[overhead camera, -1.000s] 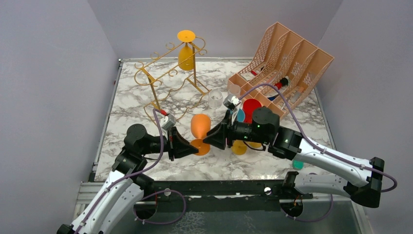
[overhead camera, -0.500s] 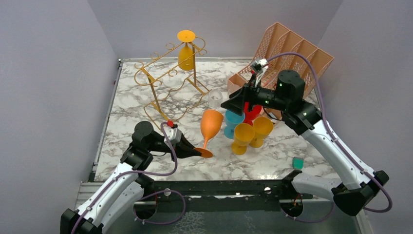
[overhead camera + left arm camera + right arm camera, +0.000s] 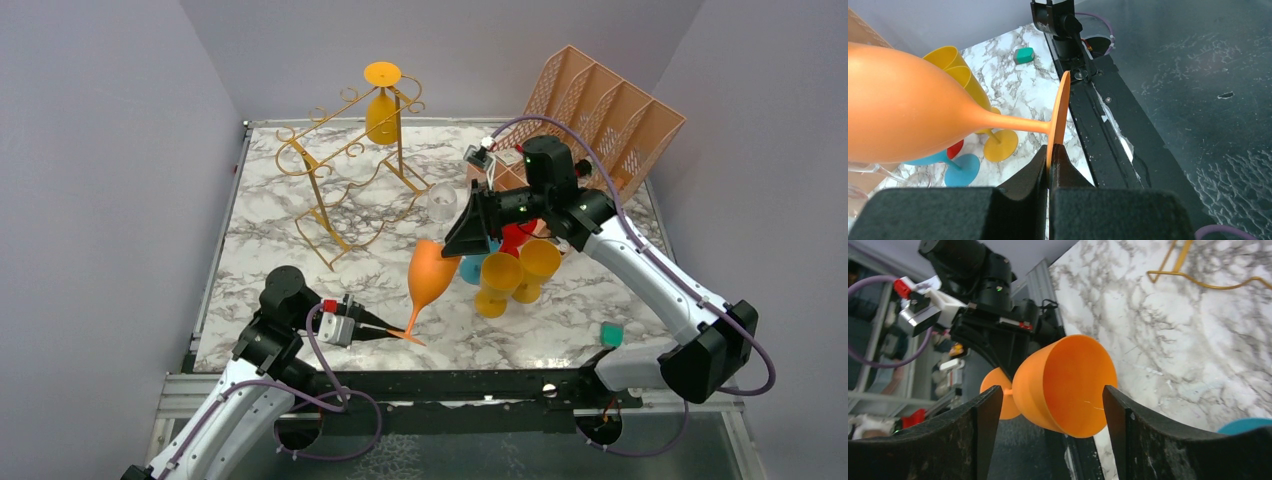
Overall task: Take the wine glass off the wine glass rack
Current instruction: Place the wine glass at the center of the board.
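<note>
1. The left wrist view shows the orange wine glass point(image 3: 908, 120) pinched by its foot in the closed left gripper point(image 3: 1049, 152).
2. Only the right wrist view shows the right gripper point(image 3: 1050, 390) spread wide around the bowl, untouching.
3. Overhead, the tilted glass is seen well apart from the rack point(image 3: 340, 165), where a yellow wine glass point(image 3: 382, 115) is hung.
4. The right arm is stretched over clustered cups point(image 3: 500, 275).

The left gripper point(image 3: 1049, 152) is pinching the round foot of the orange wine glass point(image 3: 908, 105) edge-on between its black fingers, the bowl reaching out toward the right gripper. Behind it, two yellow goblets point(image 3: 955, 62) and a blue glass point(image 3: 963, 169) are standing on the marble table point(image 3: 1018, 100), with a small teal block point(image 3: 1024, 55) lying farther off.
</note>
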